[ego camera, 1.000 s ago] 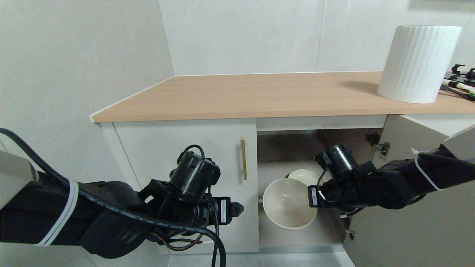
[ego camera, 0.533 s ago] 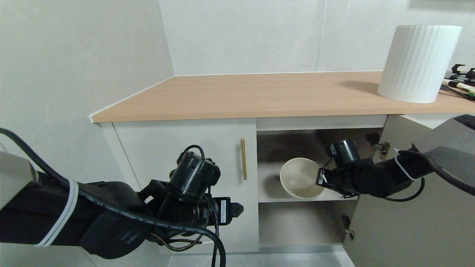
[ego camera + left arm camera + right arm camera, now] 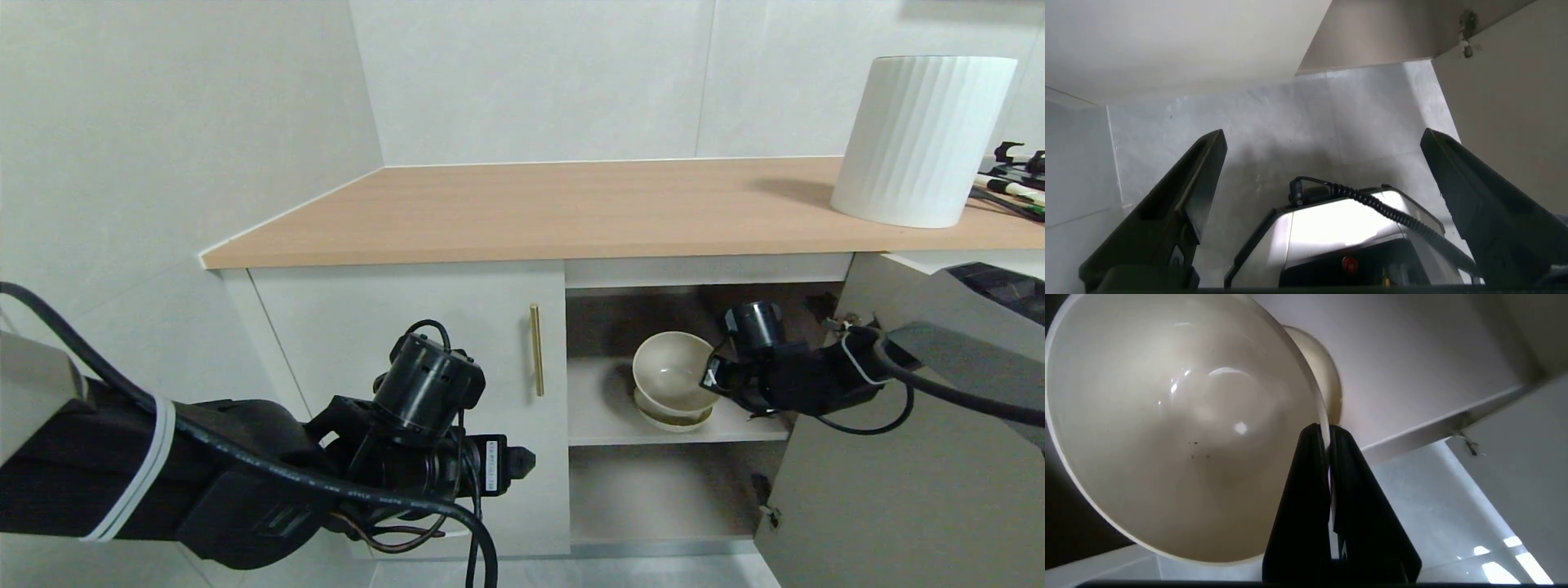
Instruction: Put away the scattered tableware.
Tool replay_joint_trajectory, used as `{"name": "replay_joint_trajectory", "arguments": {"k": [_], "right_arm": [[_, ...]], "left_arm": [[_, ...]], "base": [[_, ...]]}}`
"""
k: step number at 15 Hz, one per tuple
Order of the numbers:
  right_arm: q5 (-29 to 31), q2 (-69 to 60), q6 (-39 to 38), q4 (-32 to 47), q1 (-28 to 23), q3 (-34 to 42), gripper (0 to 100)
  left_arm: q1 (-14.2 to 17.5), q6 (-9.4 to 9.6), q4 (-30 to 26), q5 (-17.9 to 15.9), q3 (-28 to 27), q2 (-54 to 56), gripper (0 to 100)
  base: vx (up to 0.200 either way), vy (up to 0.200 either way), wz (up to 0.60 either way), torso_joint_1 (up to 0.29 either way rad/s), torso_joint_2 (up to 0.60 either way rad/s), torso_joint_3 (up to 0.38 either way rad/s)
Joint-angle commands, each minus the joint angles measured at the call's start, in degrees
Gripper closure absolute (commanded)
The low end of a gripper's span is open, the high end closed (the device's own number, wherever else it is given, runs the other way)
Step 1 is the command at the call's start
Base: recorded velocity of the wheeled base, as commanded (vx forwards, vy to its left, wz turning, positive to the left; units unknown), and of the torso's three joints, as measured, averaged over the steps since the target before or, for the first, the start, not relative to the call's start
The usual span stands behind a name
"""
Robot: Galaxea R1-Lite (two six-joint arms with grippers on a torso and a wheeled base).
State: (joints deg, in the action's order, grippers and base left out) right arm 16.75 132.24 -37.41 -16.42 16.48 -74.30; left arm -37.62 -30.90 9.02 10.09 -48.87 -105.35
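Your right claw [image 3: 709, 382] is clamped on the rim of the cream ceramic bowl [image 3: 668, 374]. The bowl is tilted, just over a second cream dish [image 3: 673, 420] on the white cabinet shelf [image 3: 600, 412]; contact unclear. Your left claw [image 3: 1323, 147] is spread wide and holds nothing, low before the closed white door [image 3: 408, 310].

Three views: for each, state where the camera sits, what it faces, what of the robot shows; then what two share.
Head view: on the head, looking down into the open cabinet; both arms, left claw and right claw show.
Left wrist view: on that wrist, facing the tiled floor between open fingers.
Right wrist view: on that wrist, facing the bowl pinched at its rim.
Shared: head and right wrist views show the bowl.
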Motion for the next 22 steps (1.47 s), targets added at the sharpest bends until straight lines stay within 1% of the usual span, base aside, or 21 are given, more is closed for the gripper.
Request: {"name": "replay_joint_trajectory", "arguments": {"k": [1, 10, 22], "right_arm": [[0.04, 2.05, 0.06, -0.01, -0.13, -0.76, 100], [0.04, 5.57, 0.5, 0.34, -1.19, -4.89, 100], [0.04, 6.36, 1.03, 0.42, -0.84, -5.15, 100]], "left_arm": [[0.0, -0.03, 0.03, 0.01, 0.0, -0.03, 0], [0.0, -0.03, 0.03, 0.01, 0.0, -0.29, 0], [0.09, -0.03, 0.03, 0.01, 0.0, -0.47, 0]], "base": [[0.0, 0.0, 0.0, 0.0, 0.0, 0.0], [0.0, 0.0, 0.0, 0.0, 0.0, 0.0], [0.0, 0.0, 0.0, 0.0, 0.0, 0.0]]}}
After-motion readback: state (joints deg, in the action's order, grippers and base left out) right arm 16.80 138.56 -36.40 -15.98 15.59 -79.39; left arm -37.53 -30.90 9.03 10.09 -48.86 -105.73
